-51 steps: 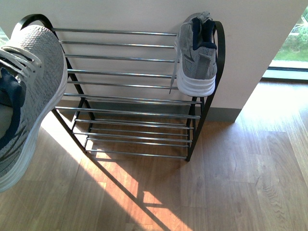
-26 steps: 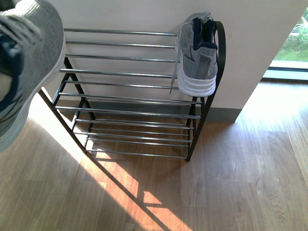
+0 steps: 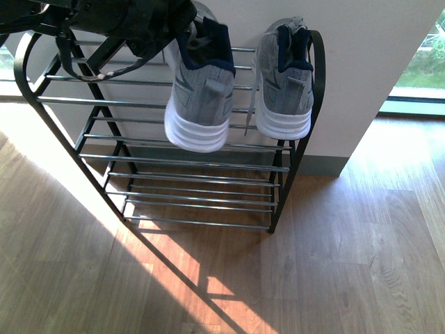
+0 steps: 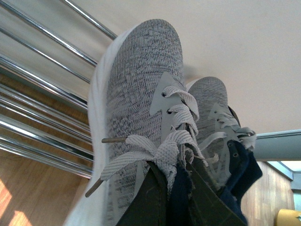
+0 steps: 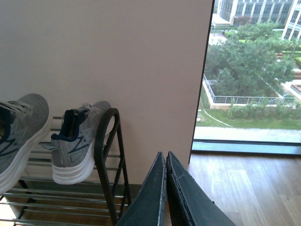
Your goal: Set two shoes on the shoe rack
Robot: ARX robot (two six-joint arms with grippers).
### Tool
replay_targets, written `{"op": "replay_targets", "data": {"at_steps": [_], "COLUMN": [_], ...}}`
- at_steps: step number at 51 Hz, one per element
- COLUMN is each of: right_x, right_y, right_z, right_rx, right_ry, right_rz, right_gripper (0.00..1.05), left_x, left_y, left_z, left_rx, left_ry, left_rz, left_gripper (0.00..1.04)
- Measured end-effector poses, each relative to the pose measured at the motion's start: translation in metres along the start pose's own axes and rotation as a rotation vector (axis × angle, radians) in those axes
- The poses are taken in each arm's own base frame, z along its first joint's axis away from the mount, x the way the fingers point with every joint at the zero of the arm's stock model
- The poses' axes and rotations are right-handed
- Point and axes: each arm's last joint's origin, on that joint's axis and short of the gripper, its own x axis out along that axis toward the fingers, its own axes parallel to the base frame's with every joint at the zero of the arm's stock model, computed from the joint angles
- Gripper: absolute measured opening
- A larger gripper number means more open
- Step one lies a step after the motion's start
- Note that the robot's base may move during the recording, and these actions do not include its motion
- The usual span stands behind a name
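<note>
Nearest lies the wooden floor [image 3: 313,264], crossed by a patch of sun. Out past the rack's right end, the right gripper [image 5: 165,157] has its 2 fingers pressed together on nothing.

Beyond the floor stands the shoe rack [image 3: 292,156] against the wall [image 3: 361,69]. On its top tier, at the far right, 1 grey sneaker [image 3: 285,76] leans toe-up toward the wall with its heel to the near side. It sits exactly where it sat 1 second ago.

The change is to its left. The second sneaker [image 3: 198,90] hung large at the near left 1 second ago, well clear of the rack. It has now been swung over the top tier and sits just beside its partner, heel near and toe to the wall.

The left gripper [image 3: 182,31] holds it by the navy collar. In the left wrist view its fingers [image 4: 150,197] are clamped on the tongue below the laces. I cannot tell whether the sole already bears on the rods.

The carry looks all but done. What remains is probably to settle the sole on the rods and let go. The thin rods and the close neighbour are the likely trouble.
</note>
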Motion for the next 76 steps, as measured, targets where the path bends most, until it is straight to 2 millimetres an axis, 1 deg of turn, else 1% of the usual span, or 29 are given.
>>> {"op": "replay_targets", "data": {"at_steps": [3, 6, 8, 11, 15, 19, 26, 36, 43, 44, 48, 50, 53, 57, 58, 63, 66, 67, 69, 71, 73, 76], "right_x": [-0.001, -0.004, -0.009, -0.012, -0.013, -0.013, -0.013, -0.013, -0.013, -0.013, -0.013, -0.013, -0.013, -0.013, -0.013, -0.013, -0.013, -0.013, -0.013, -0.013, -0.013, -0.013], "right_y": [0.000, 0.000, 0.000, 0.000, 0.000, 0.000, 0.000, 0.000, 0.000, 0.000, 0.000, 0.000, 0.000, 0.000, 0.000, 0.000, 0.000, 0.000, 0.000, 0.000, 0.000, 0.000], "right_z": [0.000, -0.002, -0.005, -0.003, -0.003, -0.003, -0.003, -0.003, -0.003, -0.003, -0.003, -0.003, -0.003, -0.003, -0.003, -0.003, -0.003, -0.003, -0.003, -0.003, -0.003, -0.003], "right_rx": [0.000, 0.000, 0.000, 0.000, 0.000, 0.000, 0.000, 0.000, 0.000, 0.000, 0.000, 0.000, 0.000, 0.000, 0.000, 0.000, 0.000, 0.000, 0.000, 0.000, 0.000, 0.000], "right_ry": [0.001, 0.012, 0.034, 0.011, 0.006, 0.006, 0.005, 0.005, 0.005, 0.005, 0.005, 0.005, 0.005, 0.005, 0.005, 0.005, 0.005, 0.005, 0.005, 0.005, 0.005, 0.005], "right_rz": [0.000, 0.000, -0.001, 0.000, 0.000, 0.000, 0.000, 0.000, 0.000, 0.000, 0.000, 0.000, 0.000, 0.000, 0.000, 0.000, 0.000, 0.000, 0.000, 0.000, 0.000, 0.000], "right_gripper": [0.01, 0.01, 0.01, 0.01, 0.01, 0.01, 0.01, 0.01, 0.01, 0.01, 0.01, 0.01, 0.01, 0.01, 0.01, 0.01, 0.01, 0.01, 0.01, 0.01, 0.01, 0.01], "left_x": [0.012, 0.020, 0.027, 0.034, 0.046, 0.059, 0.082, 0.105, 0.108, 0.108, 0.108, 0.107, 0.104, 0.090, 0.084, 0.065, 0.056, 0.049, 0.037, 0.023, 0.010, -0.018], "left_y": [0.003, 0.005, 0.004, 0.004, 0.002, 0.000, 0.002, 0.006, 0.007, 0.007, 0.008, 0.008, 0.007, 0.005, 0.005, 0.005, 0.004, 0.004, 0.004, 0.005, 0.006, 0.007], "left_z": [0.003, 0.010, 0.018, 0.025, 0.028, 0.021, 0.000, -0.002, -0.002, -0.002, -0.003, -0.003, -0.002, 0.000, 0.001, 0.004, 0.005, 0.006, 0.009, 0.012, 0.015, 0.021], "left_rx": [0.005, 0.003, -0.003, -0.010, -0.008, -0.003, 0.017, 0.043, 0.056, 0.056, 0.080, 0.088, 0.104, 0.107, 0.107, 0.102, 0.101, 0.095, 0.092, 0.090, 0.092, 0.117], "left_ry": [0.011, 0.013, 0.018, 0.019, 0.034, 0.078, 0.162, 0.180, 0.193, 0.194, 0.200, 0.199, 0.187, 0.150, 0.134, 0.103, 0.085, 0.073, 0.048, 0.016, -0.008, -0.061], "left_rz": [0.010, 0.001, -0.026, -0.047, -0.083, -0.096, -0.075, -0.074, -0.061, -0.062, -0.057, -0.056, -0.043, -0.024, -0.019, -0.009, 0.007, 0.011, 0.018, 0.031, 0.042, 0.086], "left_gripper": [0.02, 0.02, 0.02, 0.02, 0.02, 0.02, 0.02, 0.02, 0.02, 0.04, 0.22, 0.29, 0.42, 0.57, 0.63, 0.79, 0.86, 0.91, 0.97, 0.95, 0.95, 0.95]}}
